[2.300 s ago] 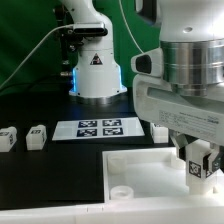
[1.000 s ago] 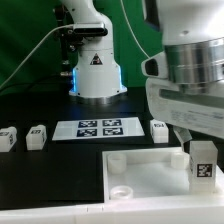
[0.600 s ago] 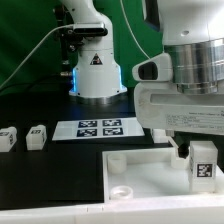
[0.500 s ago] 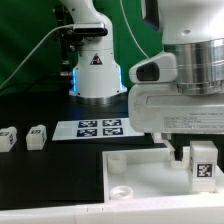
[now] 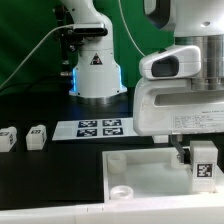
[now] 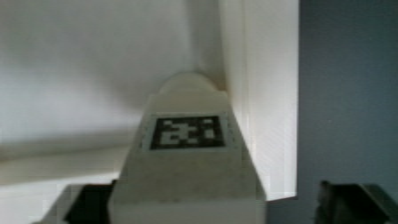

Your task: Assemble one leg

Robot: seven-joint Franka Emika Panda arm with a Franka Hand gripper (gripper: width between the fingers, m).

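Observation:
My gripper (image 5: pixel 203 158) hangs over the exterior view's right end of the large white top (image 5: pixel 140 162). It is open around a white leg (image 5: pixel 203 170), which stands upright with its square tag facing the camera. The leg's lower end is at the top's near right corner; whether it touches is hidden. In the wrist view the leg (image 6: pixel 187 165) stands in the gap of the gripper (image 6: pixel 214 206), with the dark fingers (image 6: pixel 80 205) on either side and the top's white wall (image 6: pixel 267 70) beyond. Two more legs (image 5: pixel 8 139) (image 5: pixel 37 137) lie on the black table at the left.
The marker board (image 5: pixel 98 127) lies flat behind the top, in front of the arm's base (image 5: pixel 97 70). A round corner socket (image 5: pixel 120 190) shows at the top's near left corner. My hand's body hides the table behind it.
The leg has stayed upright and in place over the top's right corner. My hand's body has stayed at the exterior view's right.

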